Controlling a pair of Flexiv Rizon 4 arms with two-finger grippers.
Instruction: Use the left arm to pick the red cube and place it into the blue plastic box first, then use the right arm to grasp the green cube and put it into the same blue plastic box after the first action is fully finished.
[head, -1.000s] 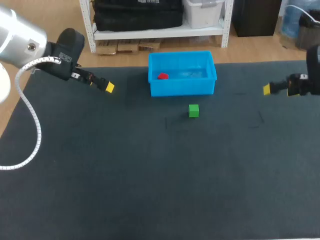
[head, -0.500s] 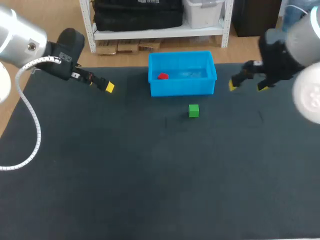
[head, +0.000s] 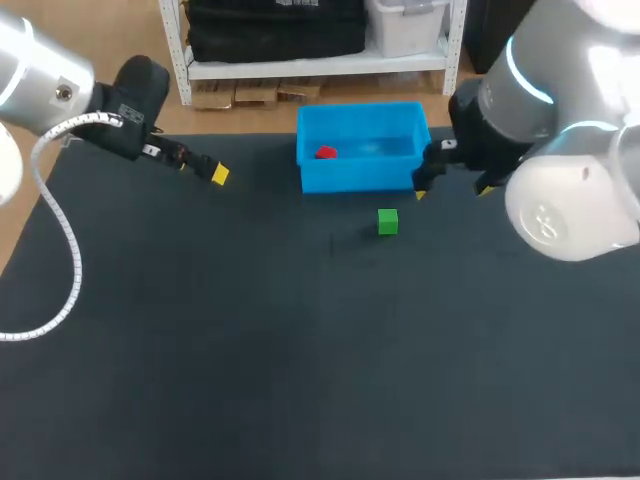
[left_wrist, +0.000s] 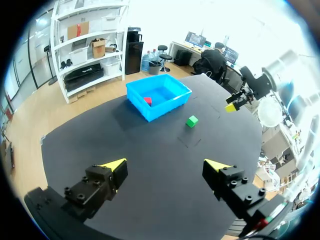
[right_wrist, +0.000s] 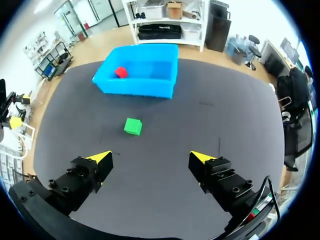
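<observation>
Green cube (head: 388, 222) sat on the table (head: 250, 350) just in front of the box (head: 365, 178), untouched. Right gripper (right_wrist: 151, 157) hung off the box's front right corner, fingers spread wide, holding nothing. Red cube (head: 325, 153) lay inside the box, left part. Left gripper (left_wrist: 165, 164) was well left of the box, likewise wide apart and empty.
</observation>
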